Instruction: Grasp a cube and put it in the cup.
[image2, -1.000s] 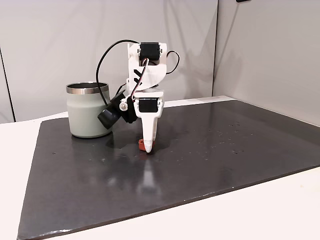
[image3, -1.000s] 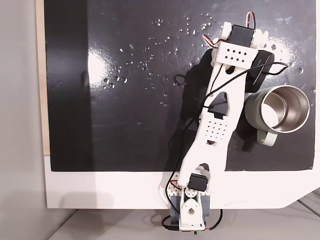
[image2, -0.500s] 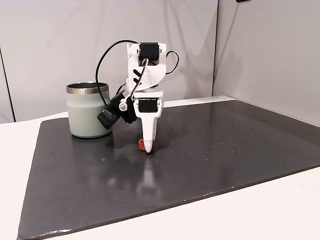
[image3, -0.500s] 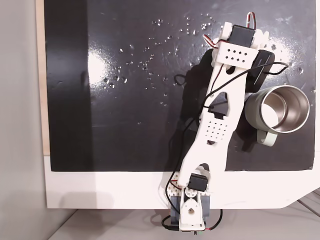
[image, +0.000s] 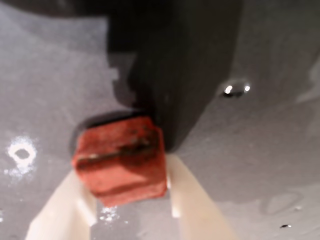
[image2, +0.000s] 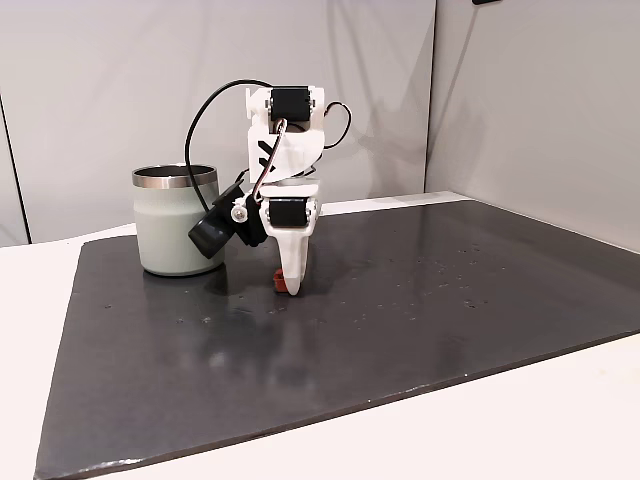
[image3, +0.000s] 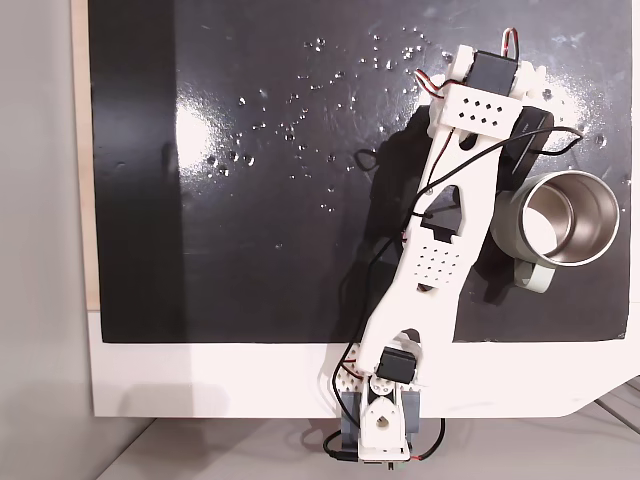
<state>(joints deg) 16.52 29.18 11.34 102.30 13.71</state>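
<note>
The cube (image: 120, 160) is a small red-orange block, and my gripper (image: 125, 180) is shut on it, one pale finger (image: 62, 210) on each side. In a fixed view from the side, the gripper (image2: 288, 288) points straight down with the cube (image2: 279, 281) at its tip, on the dark mat. The cup (image2: 178, 225) is pale grey-green with a steel rim and stands upright to the left of the gripper, a short way off. From above, the open cup (image3: 558, 222) sits right of the white arm (image3: 440, 230), which hides the cube.
A dark glossy mat (image2: 450, 300) covers most of the white table and has free room to the right in the side view. A black wrist camera (image2: 215, 232) hangs between gripper and cup. Small specks dot the mat (image3: 250, 200).
The gripper has shifted slightly towards the cup, carrying the cube with it. The cup has not moved.
</note>
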